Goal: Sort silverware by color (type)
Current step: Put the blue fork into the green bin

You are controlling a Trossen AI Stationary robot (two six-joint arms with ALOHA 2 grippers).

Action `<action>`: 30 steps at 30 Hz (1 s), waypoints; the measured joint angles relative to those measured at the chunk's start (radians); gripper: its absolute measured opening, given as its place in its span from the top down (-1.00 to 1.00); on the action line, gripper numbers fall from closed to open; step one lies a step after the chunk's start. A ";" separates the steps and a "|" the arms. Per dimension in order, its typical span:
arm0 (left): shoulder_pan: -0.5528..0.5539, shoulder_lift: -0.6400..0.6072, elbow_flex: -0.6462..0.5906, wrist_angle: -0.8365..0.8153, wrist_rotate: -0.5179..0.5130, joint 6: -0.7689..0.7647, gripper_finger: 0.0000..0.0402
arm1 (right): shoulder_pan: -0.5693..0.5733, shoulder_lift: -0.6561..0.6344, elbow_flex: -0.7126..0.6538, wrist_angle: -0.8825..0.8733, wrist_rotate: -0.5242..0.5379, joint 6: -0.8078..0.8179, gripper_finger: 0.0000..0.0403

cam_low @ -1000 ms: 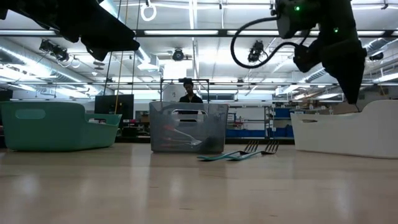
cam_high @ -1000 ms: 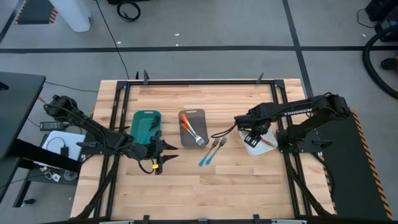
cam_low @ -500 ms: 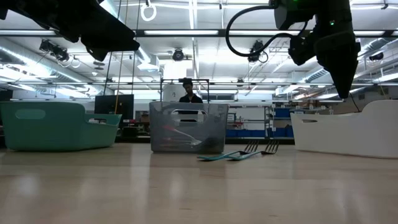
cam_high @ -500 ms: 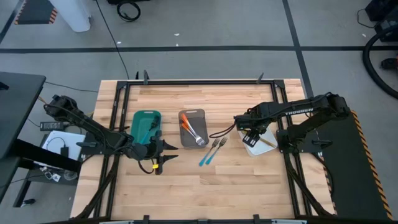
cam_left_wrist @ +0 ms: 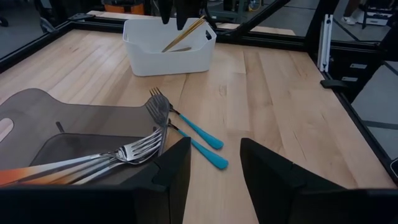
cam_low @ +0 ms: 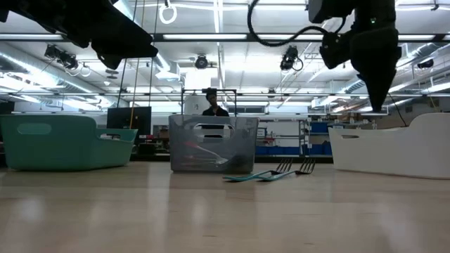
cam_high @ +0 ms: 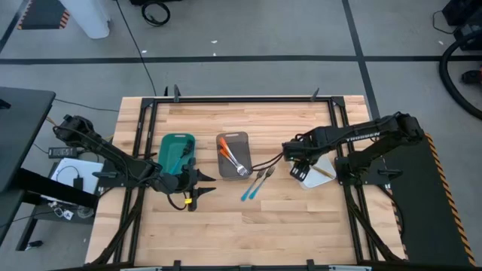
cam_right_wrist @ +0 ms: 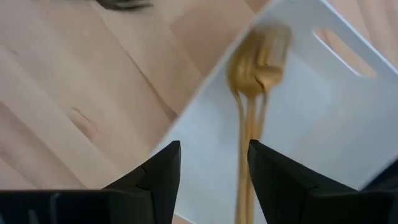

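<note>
While over white tray (cam_high: pixel 310 175), right pincer (cam_high: pixel 294 170) open

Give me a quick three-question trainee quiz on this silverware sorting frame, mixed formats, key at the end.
1. True or false: the two blue-handled forks lie on the bare table, outside every tray.
2. Which tray holds the gold utensils?
A. teal tray
B. grey tray
C. white tray
3. Fill in: the right gripper, its fingers open and empty, is above the near edge of the ____ tray, while the left gripper waits beside the teal tray.

Key: 1 true; 2 C; 3 white.
</note>
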 joint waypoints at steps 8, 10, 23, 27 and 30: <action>0.000 0.000 0.000 0.000 0.000 -0.001 0.26 | 0.017 0.000 0.000 0.091 -0.006 -0.024 0.05; 0.000 0.000 0.000 0.000 0.000 -0.002 0.26 | 0.024 0.000 0.000 0.124 -0.012 -0.029 0.05; 0.000 0.000 0.000 0.000 0.000 -0.005 0.26 | 0.059 0.000 0.000 0.260 0.013 -0.052 0.05; 0.000 0.000 0.000 0.000 0.000 -0.005 0.26 | 0.079 0.003 0.000 0.319 0.063 -0.054 0.05; 0.000 0.000 0.000 0.000 -0.001 -0.005 0.26 | 0.092 0.019 0.000 0.356 0.070 -0.065 0.05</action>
